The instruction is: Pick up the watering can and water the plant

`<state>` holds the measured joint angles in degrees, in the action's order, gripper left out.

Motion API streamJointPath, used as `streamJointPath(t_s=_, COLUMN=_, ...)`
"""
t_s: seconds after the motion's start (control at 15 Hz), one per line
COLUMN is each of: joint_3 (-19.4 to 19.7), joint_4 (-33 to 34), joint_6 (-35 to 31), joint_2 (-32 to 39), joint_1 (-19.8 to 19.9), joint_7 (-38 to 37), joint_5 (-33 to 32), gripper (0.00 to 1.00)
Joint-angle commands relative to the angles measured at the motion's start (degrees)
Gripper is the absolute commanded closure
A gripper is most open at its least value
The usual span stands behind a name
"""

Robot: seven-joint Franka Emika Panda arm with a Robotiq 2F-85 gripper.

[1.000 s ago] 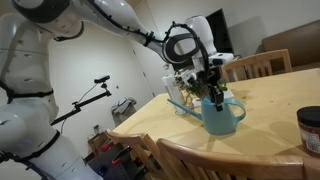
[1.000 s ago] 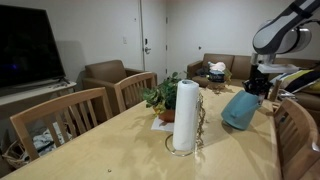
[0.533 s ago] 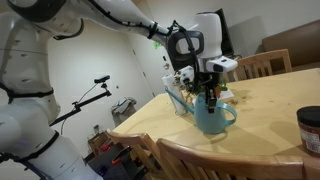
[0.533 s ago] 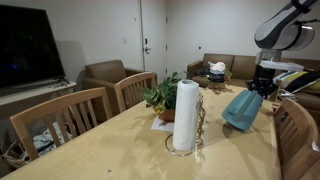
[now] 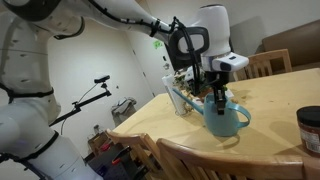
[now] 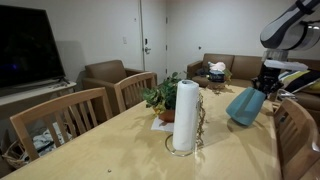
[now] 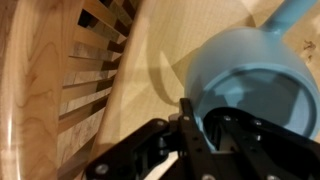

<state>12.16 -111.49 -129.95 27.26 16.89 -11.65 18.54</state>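
Observation:
The teal-blue watering can [image 5: 221, 118] hangs tilted above the wooden table, held at its top by my gripper [image 5: 218, 96]. It also shows in an exterior view [image 6: 245, 105] under my gripper [image 6: 266, 86]. In the wrist view the can's body [image 7: 250, 75] fills the right half, with my jaws [image 7: 205, 125] shut on its rim and the spout [image 7: 293, 12] pointing away. The plant [image 6: 160, 97] stands in its orange pot on a white tray, behind the paper towel roll. In an exterior view [image 5: 185, 78] it is partly hidden behind my arm.
A paper towel roll [image 6: 185, 115] on a wire stand stands mid-table. A reddish-brown jar with dark lid [image 5: 310, 130] sits at the table's near edge. Wooden chairs [image 6: 60, 120] ring the table [image 6: 120, 150]. A chair back [image 7: 95, 60] shows at left in the wrist view.
The can has moved slightly sideways at about the same height, and its tilt has shifted. My gripper stays shut on it.

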Motion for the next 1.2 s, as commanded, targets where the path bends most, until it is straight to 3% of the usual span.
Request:
streamJointPath(t_s=0.0, joint_3=-0.1, joint_4=0.2, joint_6=0.2, joint_2=0.1, joint_1=0.1, joint_7=-0.1, joint_5=-0.1, gripper=0.83)
streamJointPath(t_s=0.53, joint_3=-0.1, joint_4=0.2, joint_6=0.2, joint_2=0.2, joint_1=0.1, joint_7=-0.1, joint_5=-0.1, gripper=0.83)
streamJointPath(t_s=0.6, joint_3=-0.1, joint_4=0.2, joint_6=0.2, joint_2=0.2, joint_1=0.1, joint_7=-0.1, joint_5=-0.1, gripper=0.96)
streamJointPath(t_s=1.13, joint_3=-0.2, joint_4=1.1, joint_6=8.0, joint_2=-0.2, joint_1=2.5, joint_7=-1.1, joint_5=4.0, gripper=0.96)
